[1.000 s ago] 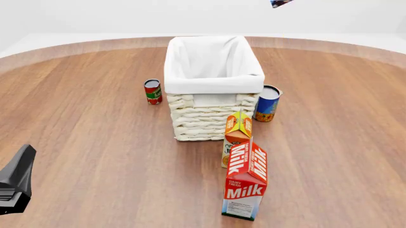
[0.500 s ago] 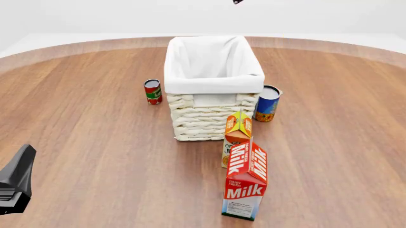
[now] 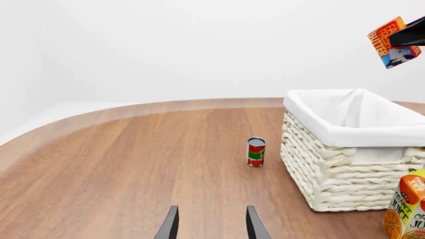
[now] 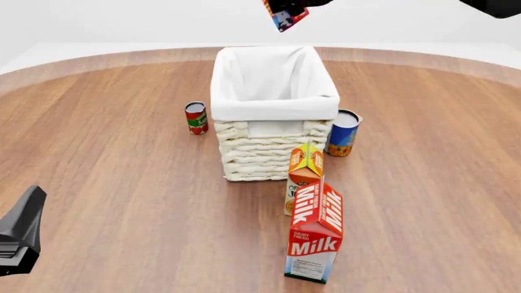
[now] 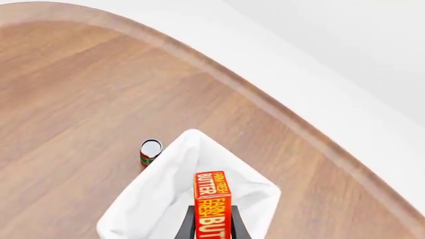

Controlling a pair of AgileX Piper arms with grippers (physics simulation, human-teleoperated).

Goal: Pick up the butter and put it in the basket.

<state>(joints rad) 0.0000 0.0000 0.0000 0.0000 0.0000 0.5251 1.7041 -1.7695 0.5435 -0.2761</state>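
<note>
The butter (image 4: 281, 16) is a small red-and-orange carton held high in the air above the far end of the basket (image 4: 274, 101). My right gripper (image 4: 291, 6) is shut on it at the top edge of the front view. In the right wrist view the butter (image 5: 212, 204) sits between the fingers, above the basket's white liner (image 5: 166, 199). The left wrist view shows the butter (image 3: 393, 42) up over the basket (image 3: 352, 144). My left gripper (image 3: 209, 226) is open and empty, low at the near left of the table (image 4: 18, 241).
A red can (image 4: 195, 117) stands left of the basket, a blue-and-orange can (image 4: 343, 132) right of it. An orange juice carton (image 4: 304, 174) and a tall Milk carton (image 4: 315, 232) stand in front of the basket.
My right gripper has come leftward and down into the top of the front view with the butter, which now hangs over the basket's far end. The left arm has not moved.
</note>
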